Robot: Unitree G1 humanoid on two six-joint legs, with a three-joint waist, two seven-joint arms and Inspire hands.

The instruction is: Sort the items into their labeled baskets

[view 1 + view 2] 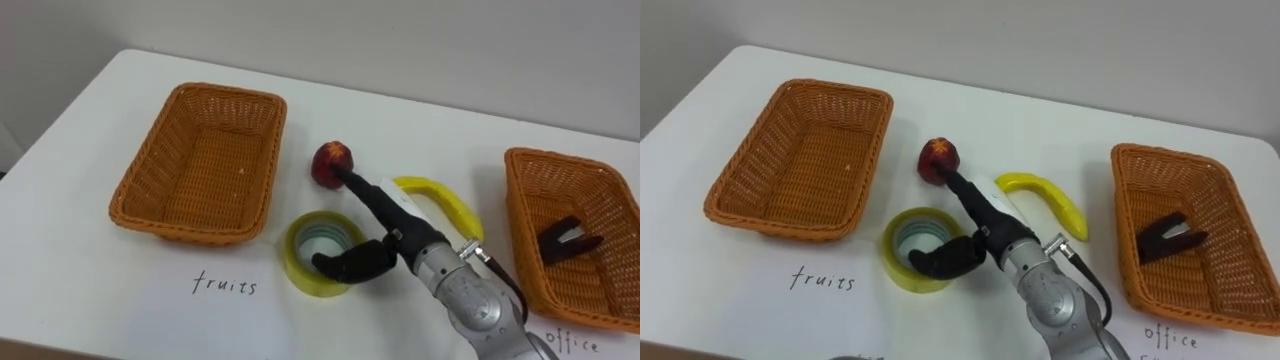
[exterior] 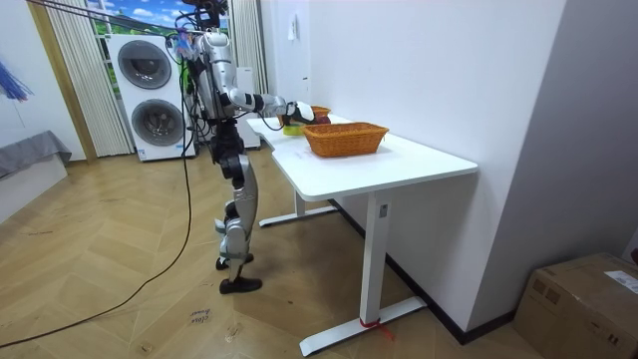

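White counter (image 1: 90, 290) seen from above, with two wicker baskets. The left basket (image 1: 135, 195) lies at 9 o'clock from the scene's centre and holds nothing. The right basket (image 1: 522, 220) lies at 3 o'clock and contains one black office item (image 1: 568, 240), whose type cannot be told.

Three things lie on the counter between the baskets. A red apple (image 1: 331, 162) sits near the centre, just beside the left basket's right wall. A roll of yellow tape (image 1: 300, 265) lies flat at 6 o'clock from the apple. A banana (image 1: 445, 198) curves at 4 o'clock from the apple.

The right robot hand (image 1: 395, 215) enters from 5 o'clock and lies just left of the banana. It is open, with its fingers straight and their tips touching the apple. The thumb is bent over the tape roll's right rim, and nothing is held.

In the room view the robot stands upright at the counter's edge, one arm stretched over it, with two stacked washing machines (image 2: 150, 95) behind.
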